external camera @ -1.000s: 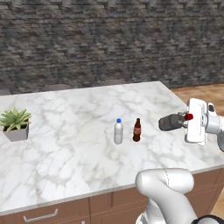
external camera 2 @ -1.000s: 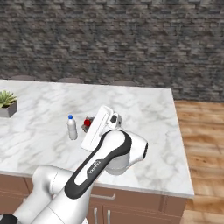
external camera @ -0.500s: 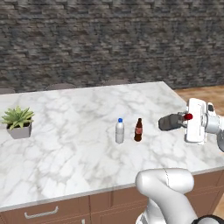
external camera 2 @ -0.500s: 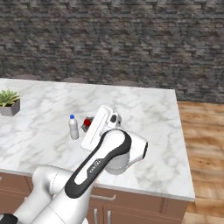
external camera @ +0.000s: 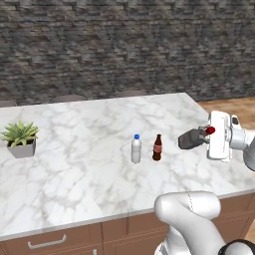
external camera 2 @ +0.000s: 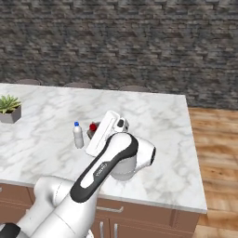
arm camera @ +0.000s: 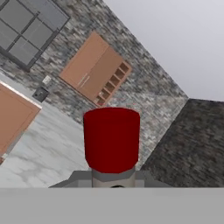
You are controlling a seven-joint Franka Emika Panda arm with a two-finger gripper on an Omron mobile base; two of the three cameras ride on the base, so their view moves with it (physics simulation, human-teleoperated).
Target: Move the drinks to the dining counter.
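Change: view slid sideways; plant (external camera: 20, 139) further right than before.
Gripper (external camera: 205, 133): clamped on grey bottle (external camera: 191, 139), red cap (arm camera: 111, 139) close ahead, above counter (external camera: 84, 174).

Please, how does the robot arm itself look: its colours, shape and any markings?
The arm is glossy white with rounded, thick links and dark bands at the joints. One link carries a black stripe with small pale lettering, too small to read. The tool sits on a flat white block-shaped hand.

On the long white marble-topped dining counter (external camera: 74, 164), the whitish clear blue-capped bottle (external camera: 136, 149) stands just left of the slim dark-brown cola bottle (external camera: 157, 147). The potted green plant (external camera: 20, 139) sits far left. The squat grey red-capped bottle (external camera: 193, 138) is right, above the counter.
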